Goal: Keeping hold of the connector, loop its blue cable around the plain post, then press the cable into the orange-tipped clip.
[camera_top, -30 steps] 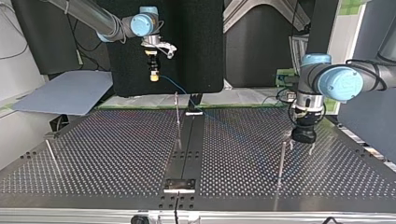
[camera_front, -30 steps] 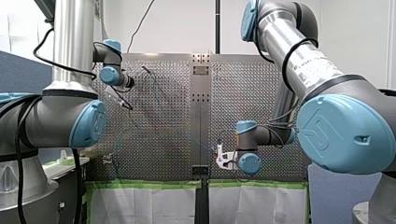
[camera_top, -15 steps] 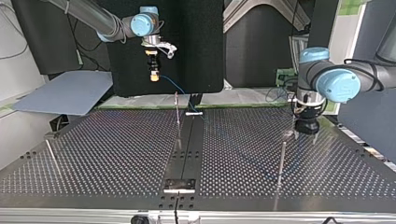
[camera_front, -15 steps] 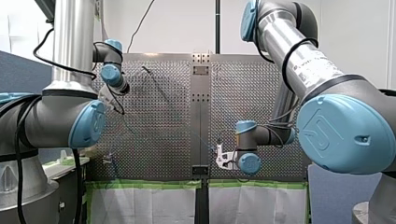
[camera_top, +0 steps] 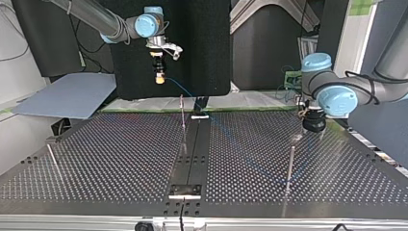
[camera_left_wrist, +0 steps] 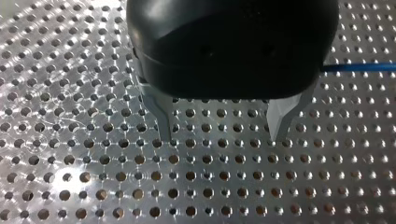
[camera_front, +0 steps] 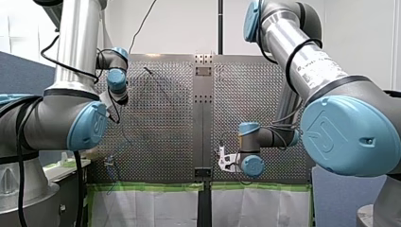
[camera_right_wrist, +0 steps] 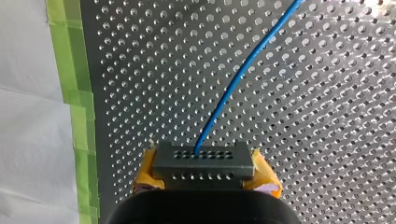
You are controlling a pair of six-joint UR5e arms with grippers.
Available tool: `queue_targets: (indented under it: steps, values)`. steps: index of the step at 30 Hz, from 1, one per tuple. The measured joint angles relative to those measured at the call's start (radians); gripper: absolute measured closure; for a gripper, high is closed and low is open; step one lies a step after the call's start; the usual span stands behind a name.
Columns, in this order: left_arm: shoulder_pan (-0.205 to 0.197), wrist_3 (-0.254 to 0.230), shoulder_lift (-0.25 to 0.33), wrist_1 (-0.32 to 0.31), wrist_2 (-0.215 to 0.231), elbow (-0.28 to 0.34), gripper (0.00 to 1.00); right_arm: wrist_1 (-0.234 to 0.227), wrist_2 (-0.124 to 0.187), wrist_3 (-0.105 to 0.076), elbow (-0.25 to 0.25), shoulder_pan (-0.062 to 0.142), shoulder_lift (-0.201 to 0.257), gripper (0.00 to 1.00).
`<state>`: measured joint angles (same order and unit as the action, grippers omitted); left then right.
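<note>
Right wrist view: right jaws, faced with yellow pads, clamp the connector, a grey rectangular block with two rows of small holes. From it the cable, thin, smooth and blue, runs away in a gentle curve over the tabletop, dull metal drilled in a regular grid and edged with green tape. Left jaws, two tapered metal fingers under a black body, stand wide apart and empty just above the plate, the cable passing beside them. In the top view a slim metal post rises near them. Looping looks to be the step in hand, with the cable already round the slim post. The next move likely calls for bringing the cable to the clip, grip firm and slack enough. The clip cannot be made out.
</note>
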<state>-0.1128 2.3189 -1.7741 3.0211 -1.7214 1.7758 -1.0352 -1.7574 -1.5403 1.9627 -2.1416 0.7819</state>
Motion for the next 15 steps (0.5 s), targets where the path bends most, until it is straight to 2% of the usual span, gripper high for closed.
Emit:
queue_targets:
  steps: [7,15]
  values:
    - [0.017,-0.073,-0.055,0.073,-0.053,-0.027,0.02,0.000,0.002,0.000,0.000,-0.002,0.000,1.00]
    - [0.021,-0.151,-0.113,0.138,-0.056,-0.056,0.02,0.000,0.002,0.000,0.000,-0.005,0.000,1.00]
